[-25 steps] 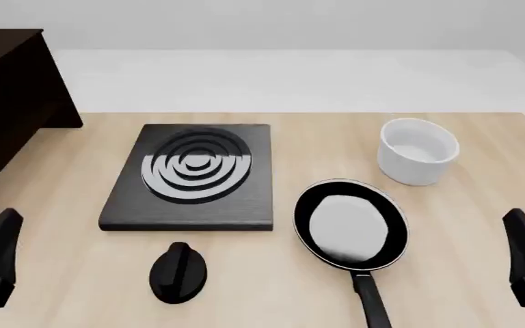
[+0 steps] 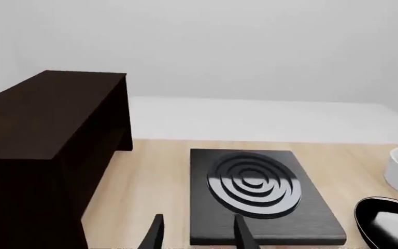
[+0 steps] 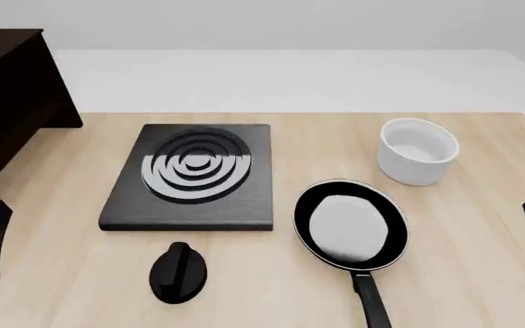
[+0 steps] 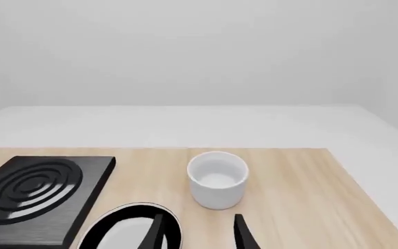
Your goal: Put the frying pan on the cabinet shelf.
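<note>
The frying pan [image 3: 351, 229] lies flat on the pale tabletop [image 3: 463, 225], lower right of centre in the front view, with its long handle [image 3: 372, 305] running down to the bottom edge of the frame. The stove plate [image 3: 192, 175] sits just beside it to the left, the white pot [image 3: 417, 151] near it to the upper right, and a black knob [image 3: 178, 271] lower left of centre. The cabinet [image 3: 7, 102] fills the upper left corner, well apart from the pan; its shelf cannot be made out from here, only the dark top and side.

Neither arm touches anything. The left gripper [image 2: 195, 233] shows 2 fingertips with a clear gap between them, spread and holding nothing. The right gripper [image 4: 199, 232] reads the same: fingertips apart, nothing between them, with the pan's rim just in view beside it at the bottom of that frame.

Judged step: first approach to the pan, nothing yet grasped.

Recommendations:
1. You should take the handle with the right gripper, since the handle points toward the arms' side of the table and lies nearer that arm.
2. Line the fingers across the handle, not along it, and close near the bowl end so the pan tips less.
3. Lift straight up before travelling, to clear the stove plate.
4. Expect a long carry leftward; a handover to the left gripper may be needed.
</note>
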